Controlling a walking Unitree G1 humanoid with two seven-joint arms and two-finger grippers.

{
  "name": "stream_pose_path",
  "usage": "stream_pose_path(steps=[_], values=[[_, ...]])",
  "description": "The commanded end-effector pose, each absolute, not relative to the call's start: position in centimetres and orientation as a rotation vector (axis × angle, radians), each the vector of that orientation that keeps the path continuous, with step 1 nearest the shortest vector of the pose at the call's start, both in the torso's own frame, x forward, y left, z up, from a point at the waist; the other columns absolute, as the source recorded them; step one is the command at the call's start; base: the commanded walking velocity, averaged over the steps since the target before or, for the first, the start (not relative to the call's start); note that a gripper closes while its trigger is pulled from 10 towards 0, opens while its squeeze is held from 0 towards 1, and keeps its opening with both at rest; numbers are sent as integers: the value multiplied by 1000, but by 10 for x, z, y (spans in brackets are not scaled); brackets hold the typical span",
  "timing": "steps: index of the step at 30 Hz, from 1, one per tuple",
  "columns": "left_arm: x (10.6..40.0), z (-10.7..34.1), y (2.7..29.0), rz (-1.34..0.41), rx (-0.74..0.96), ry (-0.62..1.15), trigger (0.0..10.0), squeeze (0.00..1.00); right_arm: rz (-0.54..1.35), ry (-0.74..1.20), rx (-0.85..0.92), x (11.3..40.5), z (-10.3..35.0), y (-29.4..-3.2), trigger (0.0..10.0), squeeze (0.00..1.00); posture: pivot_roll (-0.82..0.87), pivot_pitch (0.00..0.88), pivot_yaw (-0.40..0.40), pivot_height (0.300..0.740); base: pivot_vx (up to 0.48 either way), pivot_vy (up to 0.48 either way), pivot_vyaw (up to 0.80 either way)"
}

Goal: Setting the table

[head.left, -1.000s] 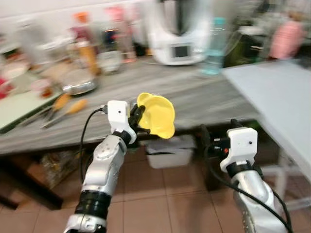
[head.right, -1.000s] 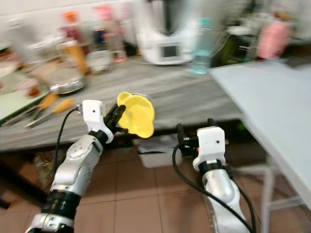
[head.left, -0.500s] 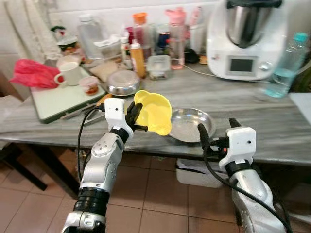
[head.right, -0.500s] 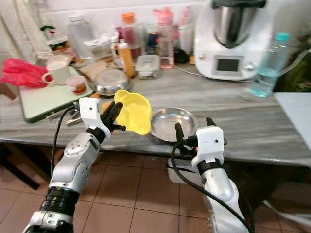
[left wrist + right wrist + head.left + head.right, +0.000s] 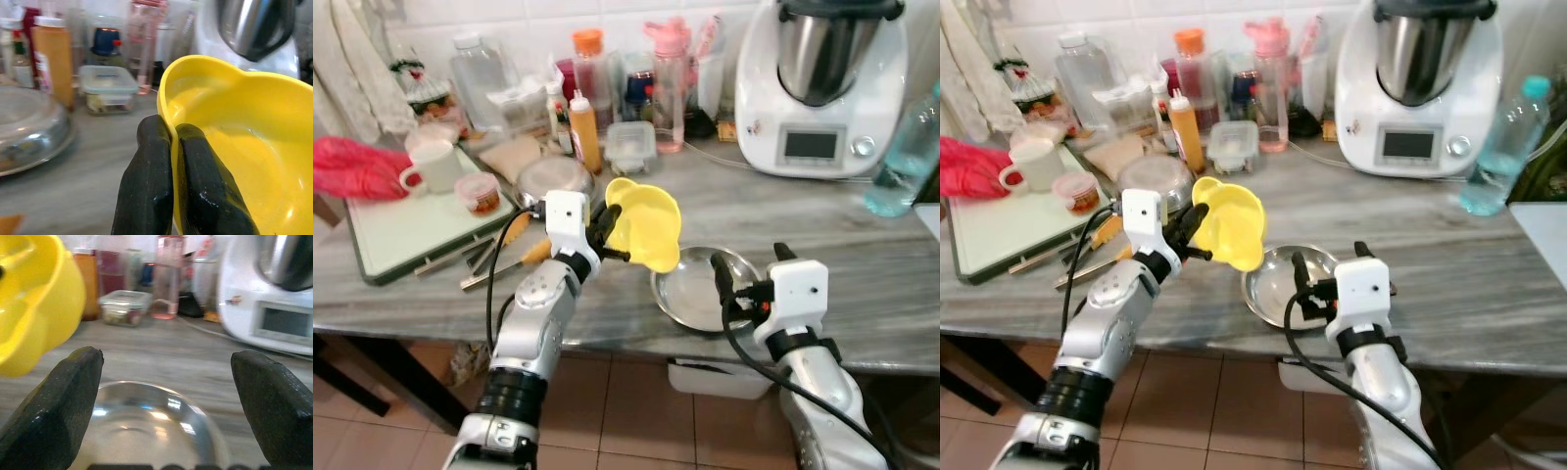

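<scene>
Pinched by its rim alone in the left gripper (image 5: pixel 604 233) above the grey marbled counter (image 5: pixel 862 264), lobed yellow plastic bowl (image 5: pixel 646 223) liable to slip or tip; spread-fingered, empty right gripper (image 5: pixel 744 284) close enough to knock the shallow round steel dish (image 5: pixel 690 292).

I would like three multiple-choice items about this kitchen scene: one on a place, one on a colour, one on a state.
1. Where is the steel plate?
A. on the counter near its front edge
B. on the floor
C. on the green tray

2. What colour is the bowl in the left gripper?
A. red
B. yellow
C. white

3. How is the right gripper?
A. shut on the plate
B. shut on a bottle
C. open, holding nothing

Answers:
1 A, it lies on the grey counter before the robot.
2 B, it is plainly yellow.
3 C, its fingers stand wide apart above the plate.
</scene>
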State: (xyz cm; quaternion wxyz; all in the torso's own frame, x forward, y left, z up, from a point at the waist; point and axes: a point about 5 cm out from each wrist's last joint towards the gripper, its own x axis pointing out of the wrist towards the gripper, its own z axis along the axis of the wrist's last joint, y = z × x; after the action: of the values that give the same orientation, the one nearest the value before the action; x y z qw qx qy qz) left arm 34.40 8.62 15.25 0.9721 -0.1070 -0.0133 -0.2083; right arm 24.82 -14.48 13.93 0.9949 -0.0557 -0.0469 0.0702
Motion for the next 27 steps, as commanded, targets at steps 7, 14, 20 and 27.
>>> stream_pose_path(steps=[7, 14, 20, 27], values=[[353, 153, 80, -439, -199, 1, 10000, 0, 149, -104, -106, 246, 144, -142, 10000, 0, -157, 0, 77, 740, 0, 0, 0], [362, 157, 65, -493, -202, 42, 10000, 0, 149, -109, -112, 244, 147, -142, 10000, 0, -167, 3, 81, 740, 0, 0, 0], [370, 162, 57, -525, -174, 73, 10000, 0, 148, -106, -117, 242, 147, -142, 10000, 0, -176, 10, 90, 740, 0, 0, 0], [383, 168, 46, -596, -45, 154, 10000, 0, 138, -83, -120, 234, 142, -140, 10000, 0, -191, 23, 126, 740, 0, 0, 0]])
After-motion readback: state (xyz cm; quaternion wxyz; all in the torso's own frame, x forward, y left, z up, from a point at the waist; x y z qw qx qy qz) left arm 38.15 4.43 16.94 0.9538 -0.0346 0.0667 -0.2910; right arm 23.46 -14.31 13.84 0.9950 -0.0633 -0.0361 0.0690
